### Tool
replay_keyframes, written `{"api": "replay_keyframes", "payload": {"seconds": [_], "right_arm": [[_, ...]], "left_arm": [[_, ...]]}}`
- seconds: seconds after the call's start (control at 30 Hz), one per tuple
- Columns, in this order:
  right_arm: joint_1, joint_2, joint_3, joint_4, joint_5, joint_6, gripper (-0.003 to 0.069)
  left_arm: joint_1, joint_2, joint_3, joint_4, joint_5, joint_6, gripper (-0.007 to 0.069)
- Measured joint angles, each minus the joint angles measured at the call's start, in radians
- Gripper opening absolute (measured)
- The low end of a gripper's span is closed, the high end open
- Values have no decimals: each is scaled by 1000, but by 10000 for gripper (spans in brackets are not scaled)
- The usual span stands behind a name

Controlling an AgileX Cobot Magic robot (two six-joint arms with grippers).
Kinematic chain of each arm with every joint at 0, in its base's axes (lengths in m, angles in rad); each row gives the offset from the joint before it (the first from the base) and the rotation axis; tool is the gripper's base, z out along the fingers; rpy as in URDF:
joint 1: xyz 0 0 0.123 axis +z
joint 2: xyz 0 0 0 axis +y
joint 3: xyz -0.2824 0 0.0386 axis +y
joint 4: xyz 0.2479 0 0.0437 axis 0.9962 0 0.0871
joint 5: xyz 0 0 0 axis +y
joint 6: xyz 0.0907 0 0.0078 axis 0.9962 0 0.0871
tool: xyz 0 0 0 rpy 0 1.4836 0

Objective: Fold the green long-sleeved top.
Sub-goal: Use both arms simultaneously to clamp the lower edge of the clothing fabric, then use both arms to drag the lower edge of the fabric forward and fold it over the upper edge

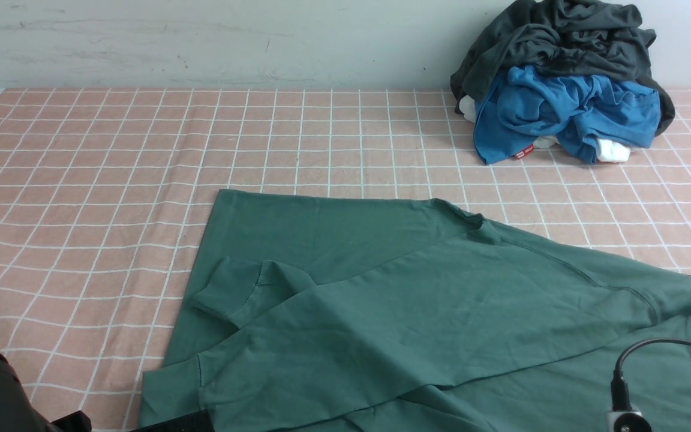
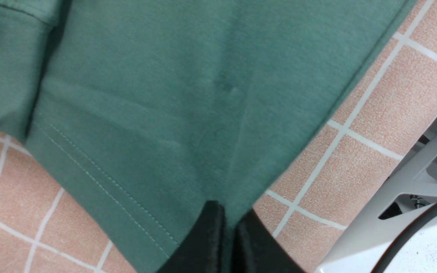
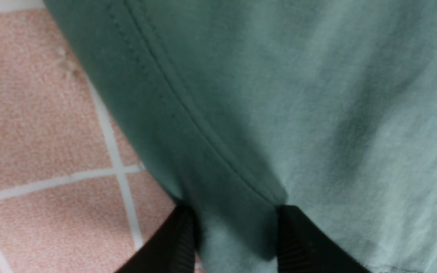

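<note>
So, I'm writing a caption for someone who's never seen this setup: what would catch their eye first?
Probably the large dark-green cotton top, spread rumpled across the near middle and right of the pink cloth with white grid lines. Next, the bright blue crumpled garment beneath a charcoal-grey one, heaped at the far right.

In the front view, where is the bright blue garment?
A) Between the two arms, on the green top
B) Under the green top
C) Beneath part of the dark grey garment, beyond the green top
C: the blue garment lies partly under the dark grey garment, farther away than the green top.
</note>
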Motion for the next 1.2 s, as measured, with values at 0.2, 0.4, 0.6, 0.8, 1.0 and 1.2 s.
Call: {"api": "replay_keyframes", "payload": {"seconds": [0.2, 0.4, 0.6, 0.8, 1.0, 1.2], "right_arm": [[0, 4, -9, -2, 3, 0, 86], [0, 4, -114, 27, 87, 1, 6], [-18, 12, -282, 57, 224, -65, 6], [-205, 117, -549, 212, 256, -176, 5], [-387, 339, -842, 440, 271, -336, 5], [-468, 557, -1093, 534, 289, -378, 5]], "left_arm": [[0, 0, 0, 10, -1, 0, -1], [39, 0, -20, 20, 10, 0, -1], [176, 5, -156, 76, 40, 5, 1], [390, 119, -380, 102, 40, 131, 18], [523, 385, -661, 96, 31, 212, 18], [566, 655, -951, 98, 27, 224, 18]]}}
